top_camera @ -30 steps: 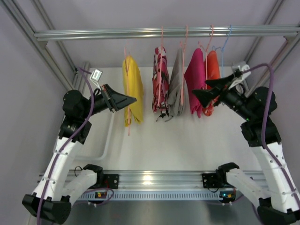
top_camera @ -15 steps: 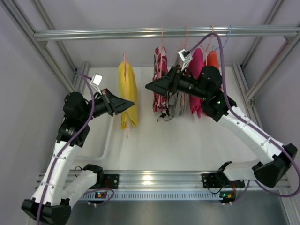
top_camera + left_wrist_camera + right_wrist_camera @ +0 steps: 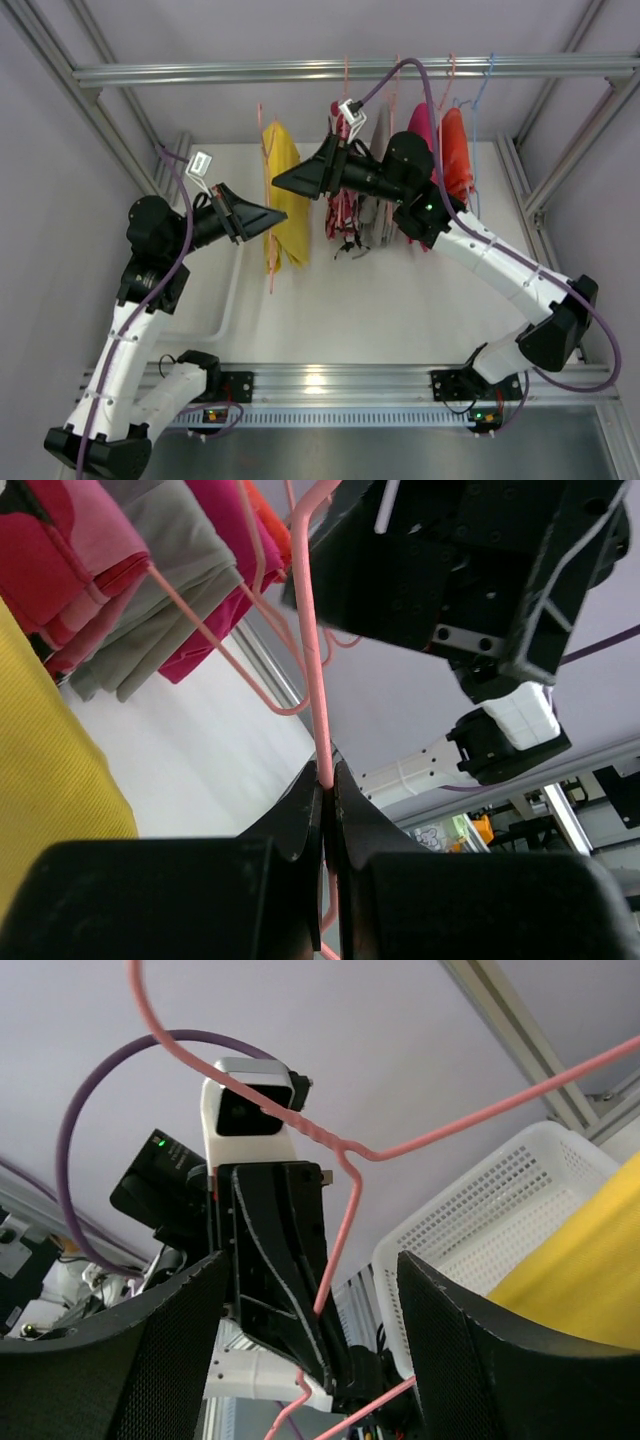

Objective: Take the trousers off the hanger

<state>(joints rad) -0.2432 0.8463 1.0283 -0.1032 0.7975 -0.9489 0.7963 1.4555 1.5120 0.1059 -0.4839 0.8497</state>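
Note:
The yellow trousers hang on a pink hanger at the left, off the rail. My left gripper is shut on the hanger's wire, pinched between its jaws. My right gripper reaches across from the right and is open, its fingers wide apart around the hanger's neck, not touching it. The patterned, grey, magenta and orange trousers hang further right, partly hidden by the right arm.
A white mesh basket sits at the left of the table, below the left arm. Frame posts stand on both sides. The right arm crosses in front of the other hangers.
The right arm has swung from the far right across to the left, its open gripper now at the yellow trousers' hanger. The left gripper has kept hold of the wire.

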